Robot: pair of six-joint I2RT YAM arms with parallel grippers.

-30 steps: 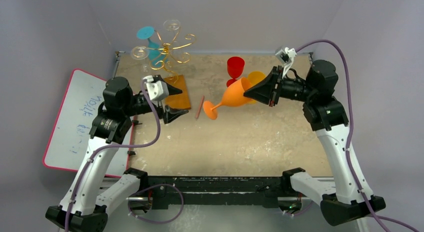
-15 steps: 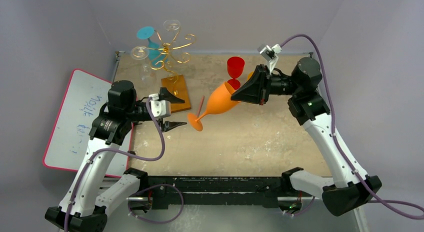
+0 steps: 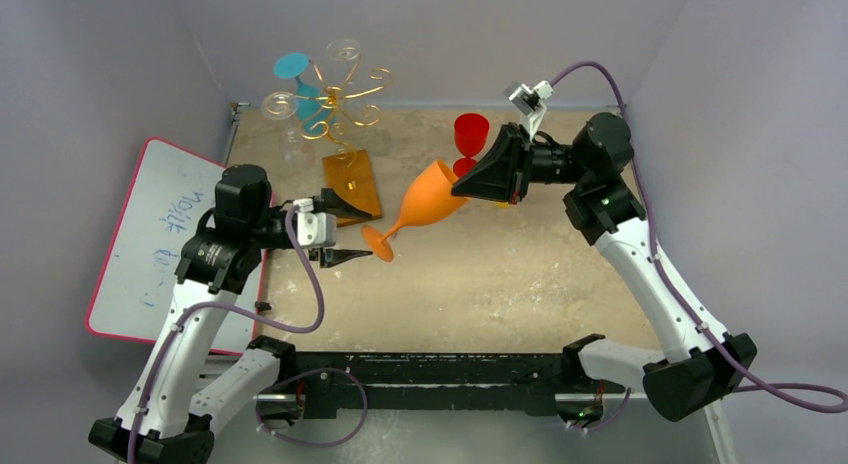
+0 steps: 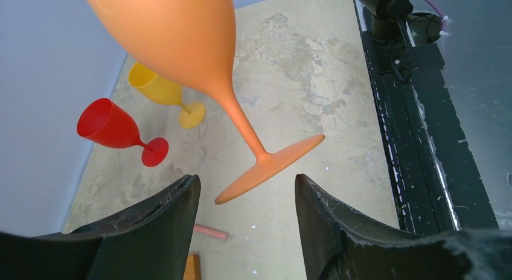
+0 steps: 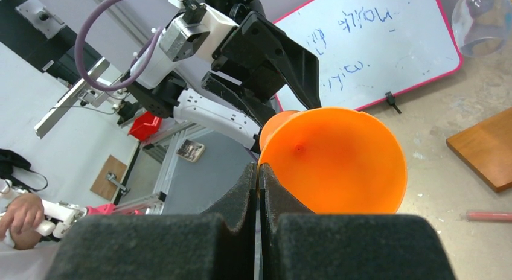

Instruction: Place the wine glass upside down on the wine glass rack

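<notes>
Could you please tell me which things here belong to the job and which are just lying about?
Job: orange glass, gold rack, right gripper, left gripper.
Lying about: red glass, yellow glass, whiteboard, pink stick.

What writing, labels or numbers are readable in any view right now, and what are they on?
Whiteboard: blue handwriting in two lines, sideways in the top view and upside down in the right wrist view; too scrawled to read.
Orange wine glass: no markings show.
Wine glass rack: no markings show.
</notes>
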